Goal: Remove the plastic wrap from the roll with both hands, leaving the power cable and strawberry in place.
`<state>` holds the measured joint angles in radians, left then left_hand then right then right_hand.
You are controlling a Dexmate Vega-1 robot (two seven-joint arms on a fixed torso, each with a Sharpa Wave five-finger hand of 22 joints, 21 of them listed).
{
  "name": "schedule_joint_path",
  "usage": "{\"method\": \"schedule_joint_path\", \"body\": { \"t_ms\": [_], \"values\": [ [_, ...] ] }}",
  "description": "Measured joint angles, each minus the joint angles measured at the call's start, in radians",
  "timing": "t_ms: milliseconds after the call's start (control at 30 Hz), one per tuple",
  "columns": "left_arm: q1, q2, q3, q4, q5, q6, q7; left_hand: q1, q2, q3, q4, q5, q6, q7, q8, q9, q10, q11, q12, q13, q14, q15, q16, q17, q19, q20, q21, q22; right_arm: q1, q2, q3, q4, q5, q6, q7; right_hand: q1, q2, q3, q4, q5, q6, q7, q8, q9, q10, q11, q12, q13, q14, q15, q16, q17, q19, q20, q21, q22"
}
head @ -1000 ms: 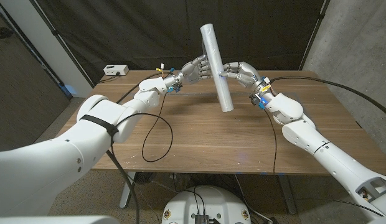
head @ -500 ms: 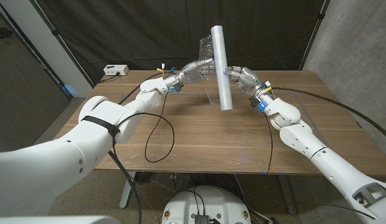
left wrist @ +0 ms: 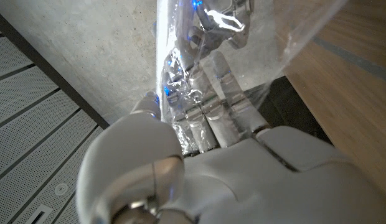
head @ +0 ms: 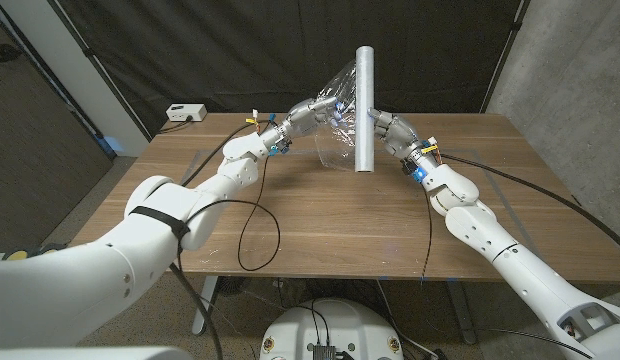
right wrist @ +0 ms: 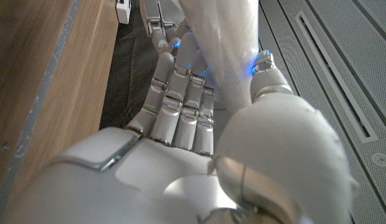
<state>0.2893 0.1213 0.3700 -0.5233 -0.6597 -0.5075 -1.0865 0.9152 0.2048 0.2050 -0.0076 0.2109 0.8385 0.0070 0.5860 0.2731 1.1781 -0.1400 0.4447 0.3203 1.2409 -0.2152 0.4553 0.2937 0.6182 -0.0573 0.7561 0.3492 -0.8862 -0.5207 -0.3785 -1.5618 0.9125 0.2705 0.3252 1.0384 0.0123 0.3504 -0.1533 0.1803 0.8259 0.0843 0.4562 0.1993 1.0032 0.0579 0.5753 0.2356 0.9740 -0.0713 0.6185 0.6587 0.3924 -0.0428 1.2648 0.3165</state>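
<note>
Roll (head: 365, 110) held upright above the far middle of the counter (head: 320, 230), clear of the wood. Right hand (head: 388, 130) wrapped around the tube's lower half; same grip seen in the right wrist view, fingers (right wrist: 180, 99) curled round the roll (right wrist: 221, 43). Left hand (head: 315, 112) just beside the roll on the left, pinching a bunched edge of plastic wrap (head: 340, 115); crumpled film over the fingers (left wrist: 211, 112) in the left wrist view. Clear sheet stretched between left hand and tube, lower edge hanging loose toward the counter.

Progress, judged: partly unwound, one span of film out, not torn free. Still joined to the roll along its length. Left to do: more pull-out, then separation from the tube.

White box (head: 186, 113) at the far left corner. Strawberry not made out.
</note>
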Motion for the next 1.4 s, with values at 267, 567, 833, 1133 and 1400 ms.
{"method": "schedule_joint_path", "body": {
  "t_ms": [267,567,833,1133,1400],
  "values": [
    [0.076,0.061,0.043,-0.202,-0.001,0.041,0.168,0.033,0.001,0.089,0.023,-0.011,0.029,0.001,0.025,0.026,0.031,0.002,0.019,0.036,0.028,0.001,0.017,0.033,0.0,0.0,0.04,0.006,-0.003,0.008,0.006,0.014,0.028,-0.031,0.022,0.0,0.0,0.0,0.0,0.0,-0.025,-0.025,0.001,0.0,-0.018,-0.018,0.0,0.0,-0.006,-0.006,-0.048,-0.036,0.009,-0.002,0.012,-0.039],
    [0.083,0.092,0.085,-0.255,-0.009,0.056,0.222,0.04,-0.007,0.137,0.038,-0.015,0.039,0.0,0.039,0.044,0.046,0.003,0.027,0.059,0.033,0.002,0.029,0.052,-0.004,-0.004,0.065,0.011,0.026,0.002,-0.008,0.056,0.033,-0.054,0.115,-0.2,0.059,-0.022,0.023,0.018,-0.093,-0.093,-0.066,0.091,-0.055,-0.08,-0.092,0.22,-0.052,-0.062,-0.17,-0.152,-0.002,0.031,-0.001,-0.135],
    [0.057,0.099,0.111,-0.237,-0.011,0.046,0.216,0.051,-0.017,0.166,0.042,-0.023,0.054,-0.003,0.047,0.059,0.066,0.011,0.046,0.08,0.042,0.004,0.04,0.068,-0.01,0.002,0.084,0.015,0.045,0.003,-0.018,0.088,0.031,-0.064,0.163,-0.273,0.046,-0.044,0.046,0.027,-0.104,-0.104,-0.088,0.079,-0.092,-0.065,-0.112,0.219,-0.074,-0.055,-0.193,-0.177,-0.002,0.031,-0.011,-0.14],
    [0.018,0.102,0.143,-0.191,0.007,0.02,0.182,0.057,-0.032,0.185,0.045,-0.023,0.077,-0.008,0.06,0.073,0.082,0.013,0.063,0.105,0.055,0.006,0.052,0.084,-0.01,0.002,0.111,0.013,0.077,0.019,-0.033,0.142,0.035,-0.088,0.234,-0.471,-0.012,-0.043,0.171,0.016,-0.315,-0.082,-0.221,0.031,-0.311,0.013,-0.256,0.144,-0.239,0.035,-0.306,-0.256,-0.031,0.124,-0.086,-0.149],
    [-0.002,0.101,0.156,-0.163,0.017,-0.001,0.158,0.047,-0.043,0.196,0.042,-0.023,0.103,-0.003,0.07,0.082,0.101,0.011,0.078,0.127,0.067,0.008,0.056,0.095,-0.026,0.0,0.123,0.013,0.101,0.03,-0.043,0.185,0.057,-0.122,0.304,-0.607,-0.046,-0.097,0.208,0.0,-0.443,-0.078,-0.268,0.015,-0.463,0.056,-0.335,0.097,-0.345,0.105,-0.376,-0.297,-0.072,0.212,-0.177,-0.149]
  ]
}}
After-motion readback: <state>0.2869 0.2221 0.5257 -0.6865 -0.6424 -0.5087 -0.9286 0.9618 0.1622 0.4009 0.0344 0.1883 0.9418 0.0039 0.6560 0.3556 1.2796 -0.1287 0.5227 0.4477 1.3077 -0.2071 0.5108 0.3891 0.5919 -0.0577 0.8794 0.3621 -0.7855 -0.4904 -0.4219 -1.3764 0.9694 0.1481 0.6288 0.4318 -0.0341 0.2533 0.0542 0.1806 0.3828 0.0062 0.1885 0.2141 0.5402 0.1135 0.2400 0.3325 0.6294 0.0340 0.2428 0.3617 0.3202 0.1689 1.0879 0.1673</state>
